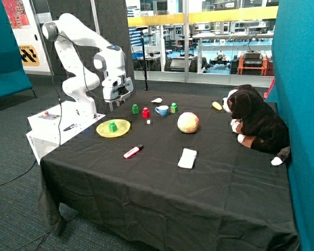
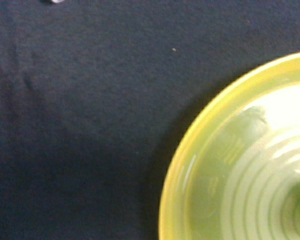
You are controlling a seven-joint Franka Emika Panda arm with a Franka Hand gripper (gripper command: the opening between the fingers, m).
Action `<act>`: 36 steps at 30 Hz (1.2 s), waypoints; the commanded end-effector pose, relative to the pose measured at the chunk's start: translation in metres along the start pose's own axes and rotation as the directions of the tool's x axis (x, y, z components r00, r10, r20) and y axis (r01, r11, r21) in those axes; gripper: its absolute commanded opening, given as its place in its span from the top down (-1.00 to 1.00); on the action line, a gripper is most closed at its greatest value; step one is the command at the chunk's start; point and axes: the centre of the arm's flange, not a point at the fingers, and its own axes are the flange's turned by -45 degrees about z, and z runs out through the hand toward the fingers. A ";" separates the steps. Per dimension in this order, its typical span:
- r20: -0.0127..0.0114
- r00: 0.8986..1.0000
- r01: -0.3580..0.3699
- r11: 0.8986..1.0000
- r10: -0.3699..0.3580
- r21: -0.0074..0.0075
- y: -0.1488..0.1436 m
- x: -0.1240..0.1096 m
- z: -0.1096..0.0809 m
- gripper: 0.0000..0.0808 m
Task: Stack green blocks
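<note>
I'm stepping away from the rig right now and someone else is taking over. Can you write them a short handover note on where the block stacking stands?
Gripper: hovering above the table beside the yellow plate, holding nothing that can be seen; its fingers are open.
Green blocks: one on the yellow plate; one on the black cloth next to the red block; one on the far side of the blue cup.
Done: nothing stacked, all three stand apart.
Left: pick up two blocks and stack all three, probably on the one on the plate.
</note>
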 end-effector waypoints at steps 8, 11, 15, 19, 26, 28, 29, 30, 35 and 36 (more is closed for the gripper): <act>-0.001 1.000 -0.012 1.000 0.012 0.000 0.020 -0.008 0.008 -0.66; -0.001 1.000 -0.013 1.000 0.013 0.000 0.022 -0.010 0.009 -0.61; -0.001 1.000 -0.011 1.000 0.011 0.000 0.027 -0.014 0.015 -0.51; -0.001 1.000 -0.018 1.000 0.018 0.000 0.030 -0.017 0.021 -0.48; -0.001 0.999 -0.034 0.999 0.034 0.000 0.039 -0.023 0.031 -0.20; -0.001 1.000 -0.031 1.000 0.031 0.000 0.042 -0.024 0.032 -0.18; -0.001 0.999 -0.038 0.999 0.038 0.000 0.043 -0.024 0.033 -0.17; -0.001 0.999 -0.034 0.999 0.034 0.000 0.045 -0.025 0.033 -0.16; -0.001 0.999 -0.050 0.999 0.050 0.000 0.054 -0.028 0.036 -0.09; -0.001 0.999 -0.047 0.999 0.047 0.000 0.056 -0.028 0.036 -0.08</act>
